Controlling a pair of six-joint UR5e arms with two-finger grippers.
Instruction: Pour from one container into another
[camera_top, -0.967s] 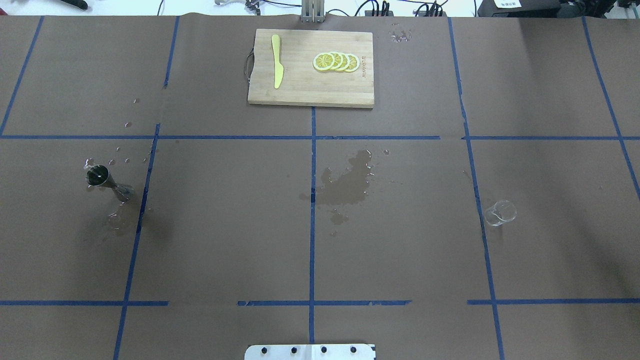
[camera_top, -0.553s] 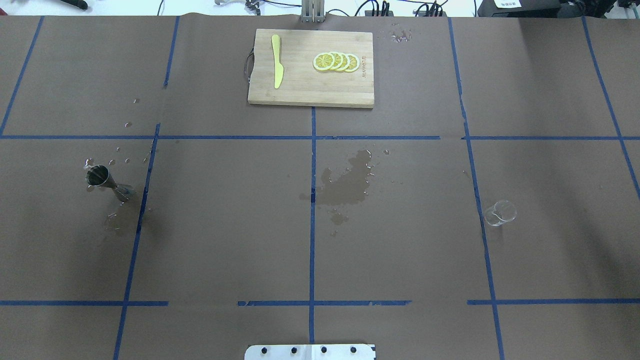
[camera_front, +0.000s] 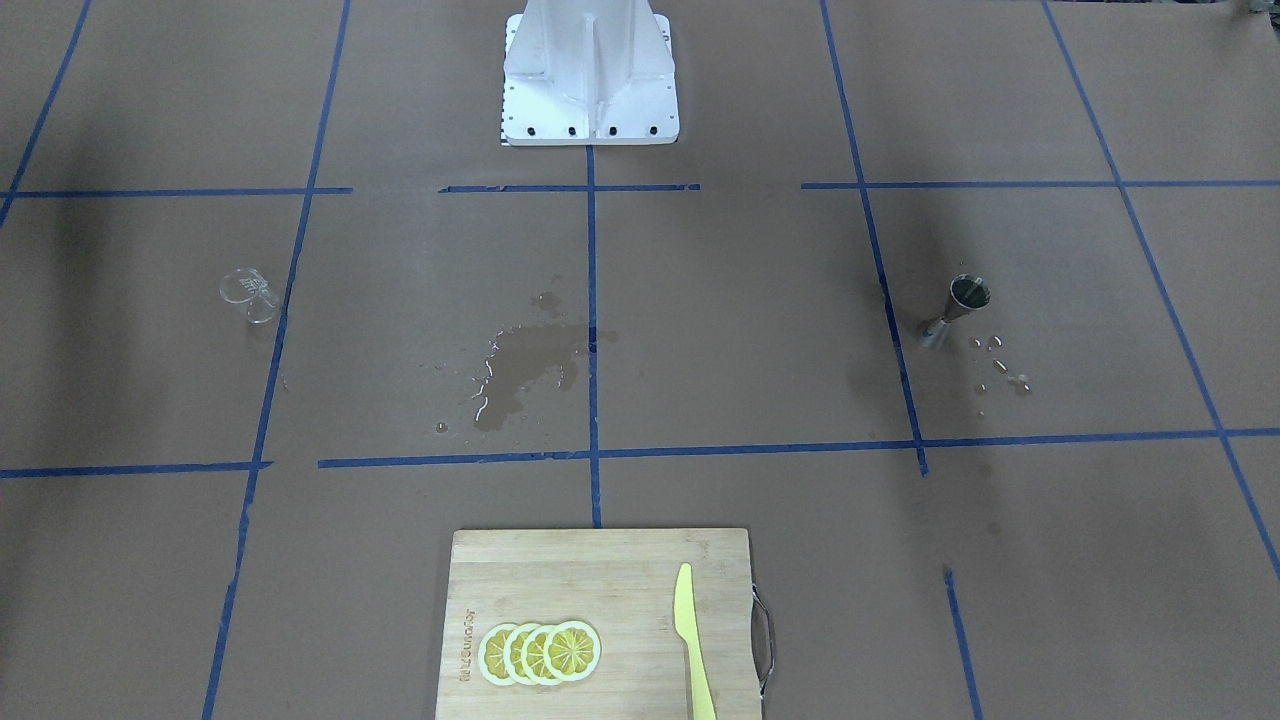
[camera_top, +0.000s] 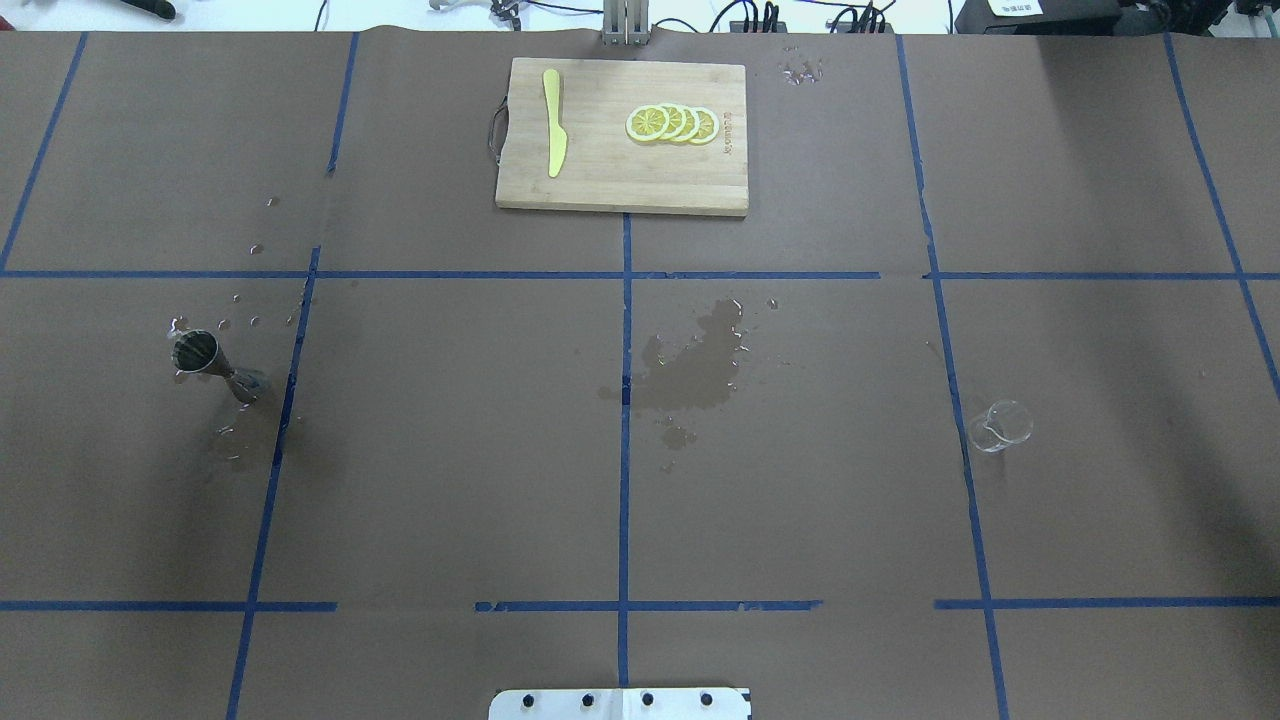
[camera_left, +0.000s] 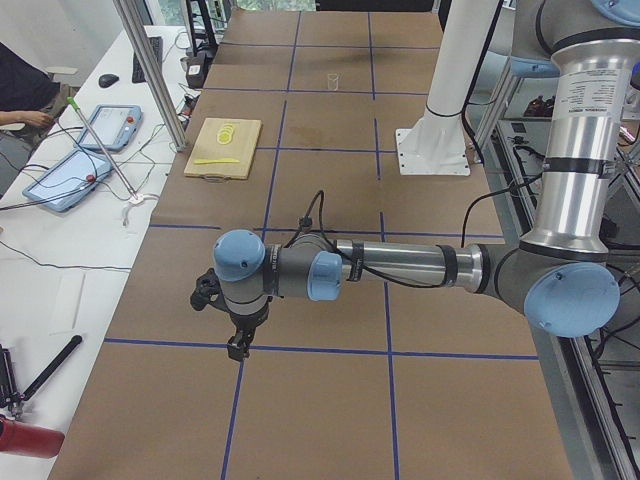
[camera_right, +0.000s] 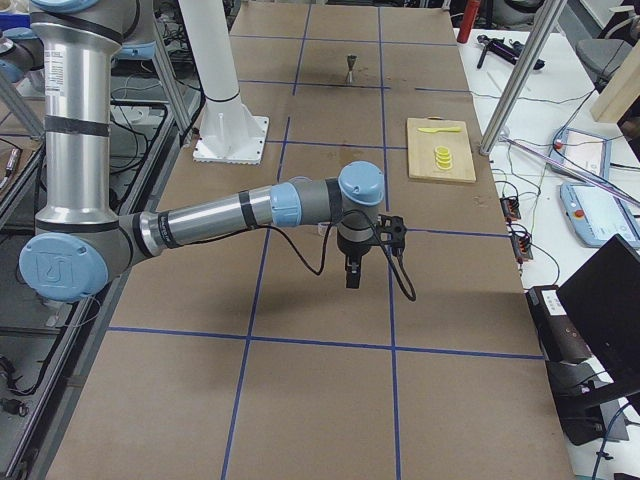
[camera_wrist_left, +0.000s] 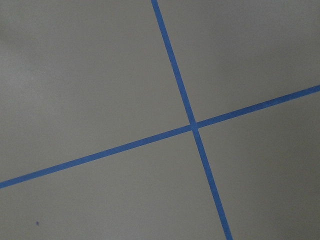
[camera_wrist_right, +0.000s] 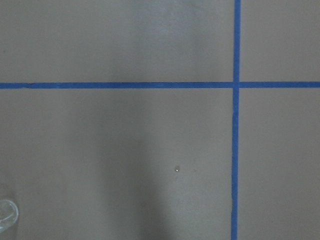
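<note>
The silver jigger (camera_top: 215, 365) stands upright on the brown table at the left, also seen as the jigger (camera_front: 958, 310) and, far off, the jigger (camera_right: 351, 68). The clear cup (camera_top: 1000, 426) stands at the right; the cup (camera_front: 250, 293) is upright, and the cup's rim (camera_wrist_right: 6, 214) shows at the right wrist view's lower left corner. Only the side views show the arms. The left gripper (camera_left: 238, 348) points down over a tape crossing, and the right gripper (camera_right: 352, 278) points down over bare table. I cannot tell whether either is open or shut. Neither holds anything that shows.
A wooden cutting board (camera_top: 600, 170) with lemon slices (camera_top: 672, 123) and a yellow knife (camera_top: 554, 135) lies at the far middle. A wet patch (camera_top: 695, 365) darkens the table's centre, and drops (camera_front: 1000, 365) lie by the jigger. The white robot base (camera_front: 590, 70) stands at the near edge.
</note>
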